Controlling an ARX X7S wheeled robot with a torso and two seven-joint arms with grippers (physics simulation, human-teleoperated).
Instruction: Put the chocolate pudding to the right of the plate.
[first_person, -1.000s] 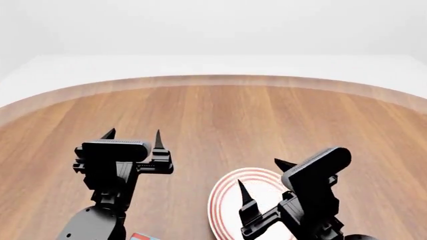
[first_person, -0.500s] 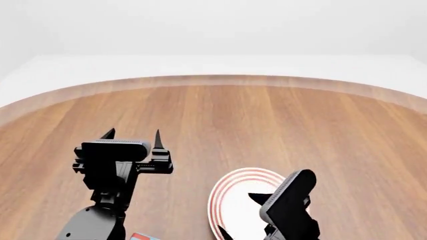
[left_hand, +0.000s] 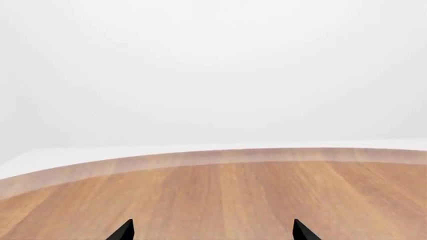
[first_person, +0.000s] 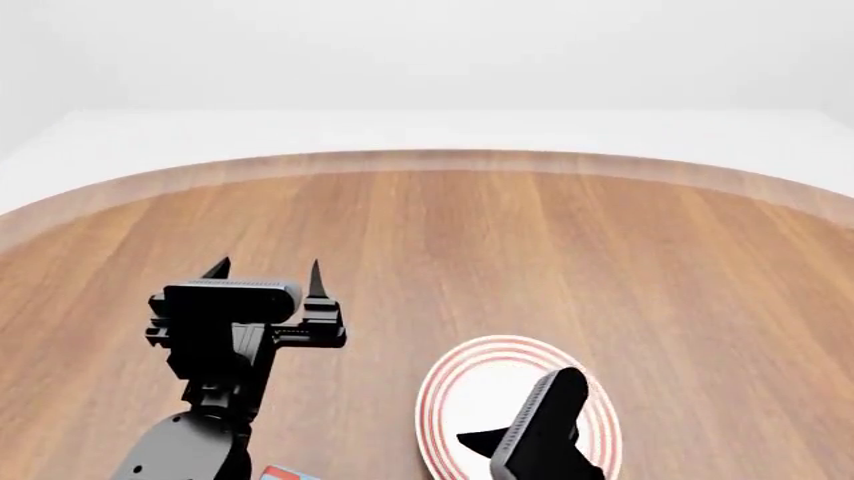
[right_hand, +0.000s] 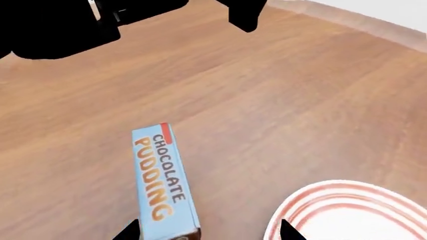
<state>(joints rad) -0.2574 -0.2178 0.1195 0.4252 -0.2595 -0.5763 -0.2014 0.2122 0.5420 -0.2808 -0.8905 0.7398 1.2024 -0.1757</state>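
The chocolate pudding (right_hand: 163, 182) is a small box lying flat on the wooden table, its light blue face with orange lettering up. In the right wrist view it lies just ahead of one fingertip of my right gripper (right_hand: 210, 232), which is open and empty. The plate (right_hand: 347, 210), white with red-orange rings, lies beside the other fingertip. In the head view the plate (first_person: 501, 375) is at the bottom centre, partly covered by my right arm (first_person: 541, 440). A sliver of the box (first_person: 287, 473) shows at the bottom edge. My left gripper (first_person: 267, 275) is open and empty, hovering left of the plate.
The round wooden table (first_person: 534, 240) has a pale rim (first_person: 427, 160) at the back, with a white floor beyond. My left arm (right_hand: 53, 25) shows dark across the far side of the right wrist view. The left wrist view shows only tabletop (left_hand: 220, 195), the rim, the white floor beyond and its gripper (left_hand: 213, 232).
My right arm has drawn back and down toward the bottom of the head view, turning over the plate's near side. The left arm has not moved.
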